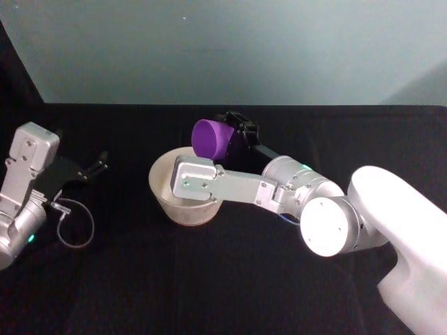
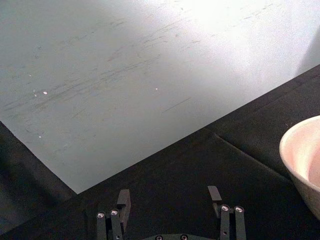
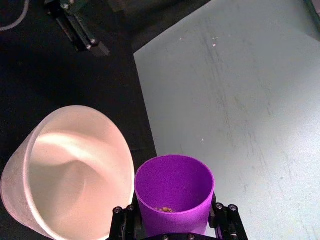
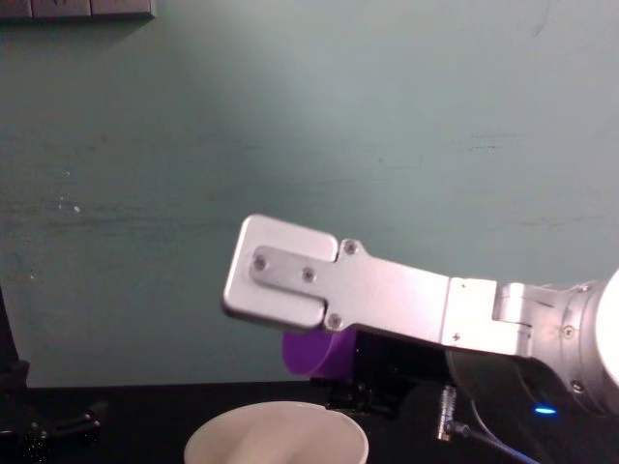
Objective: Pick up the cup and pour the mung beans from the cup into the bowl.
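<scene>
No text, label, brand, number or sign is showing legibly in any view. The small purple plastic cup (image 3: 173, 184), the wide round off-white bowl (image 3: 92, 132), the silver metal arm plate (image 4: 290, 275), the black desk (image 1: 209, 279) and the pale green wall (image 4: 406, 106) are all showing plain, unmarked surfaces.
</scene>
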You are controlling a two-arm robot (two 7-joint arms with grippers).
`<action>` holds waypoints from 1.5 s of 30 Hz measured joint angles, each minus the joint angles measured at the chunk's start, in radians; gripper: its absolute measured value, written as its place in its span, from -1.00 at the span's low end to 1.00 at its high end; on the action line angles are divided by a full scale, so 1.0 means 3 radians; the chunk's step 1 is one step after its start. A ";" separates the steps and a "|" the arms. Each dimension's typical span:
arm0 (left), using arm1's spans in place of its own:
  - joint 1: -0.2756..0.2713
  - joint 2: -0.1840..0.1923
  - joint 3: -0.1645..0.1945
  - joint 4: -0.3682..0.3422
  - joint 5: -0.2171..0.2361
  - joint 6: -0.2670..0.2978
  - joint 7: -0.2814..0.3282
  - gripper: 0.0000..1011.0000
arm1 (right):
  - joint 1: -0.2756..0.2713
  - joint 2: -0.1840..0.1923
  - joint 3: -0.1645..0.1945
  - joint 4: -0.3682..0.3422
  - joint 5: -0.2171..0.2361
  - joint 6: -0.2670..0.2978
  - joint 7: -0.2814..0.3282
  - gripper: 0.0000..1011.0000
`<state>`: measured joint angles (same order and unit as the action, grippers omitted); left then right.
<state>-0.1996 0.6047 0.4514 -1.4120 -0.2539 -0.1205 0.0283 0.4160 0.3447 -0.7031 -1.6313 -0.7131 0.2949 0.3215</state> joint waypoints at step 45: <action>0.0000 0.0000 0.0000 0.0000 0.0000 0.0000 0.0000 0.98 | 0.0219 -0.0124 -0.0325 0.0105 -0.1167 0.0086 0.0460 0.42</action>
<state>-0.1995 0.6047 0.4514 -1.4120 -0.2539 -0.1205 0.0283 0.4817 0.3074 -0.8007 -1.5997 -1.0631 0.3206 0.4596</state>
